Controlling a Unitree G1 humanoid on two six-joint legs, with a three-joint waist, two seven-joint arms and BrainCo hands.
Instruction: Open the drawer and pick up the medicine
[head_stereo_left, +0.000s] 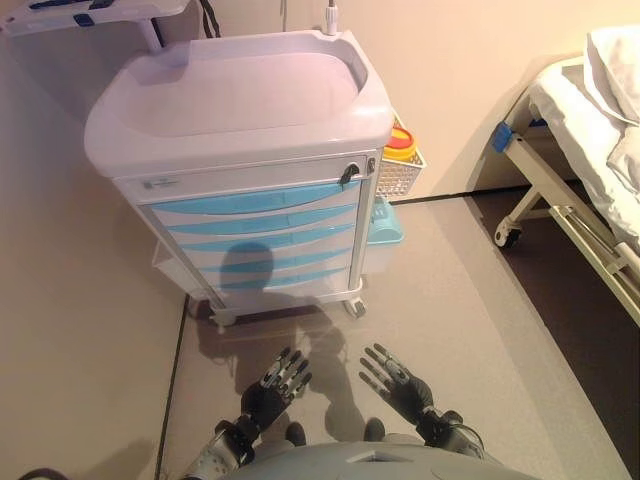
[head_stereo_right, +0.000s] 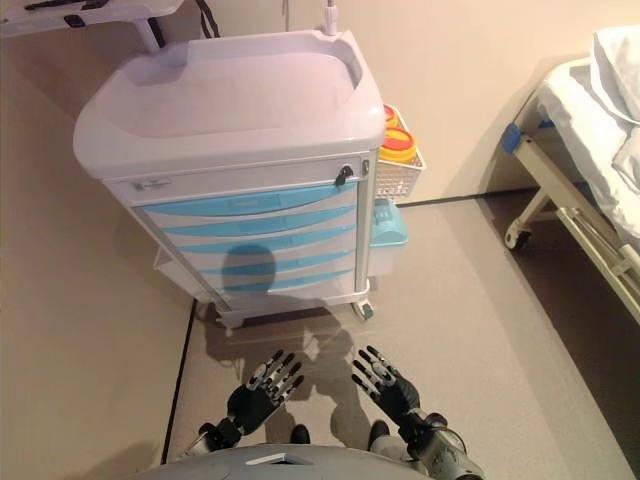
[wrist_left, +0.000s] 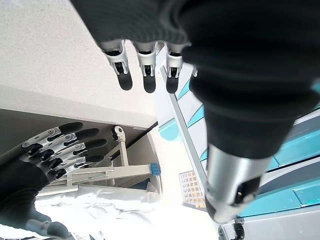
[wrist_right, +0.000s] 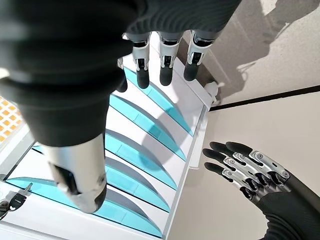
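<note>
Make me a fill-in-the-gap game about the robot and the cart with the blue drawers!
1. All the light blue drawers of the white medical cart are ____.
2. The left hand and the right hand hold ____.
3. A small key sticks out ____ the top drawer.
4. The yellow-lidded container sits in a white ____ on the cart's side.

Answers: shut; nothing; above; basket

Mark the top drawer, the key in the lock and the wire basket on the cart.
top drawer (head_stereo_left: 250, 203), left eye view, middle of its blue front.
key (head_stereo_left: 346, 176), left eye view, its dark head.
wire basket (head_stereo_left: 398, 176), left eye view, its mesh wall.
</note>
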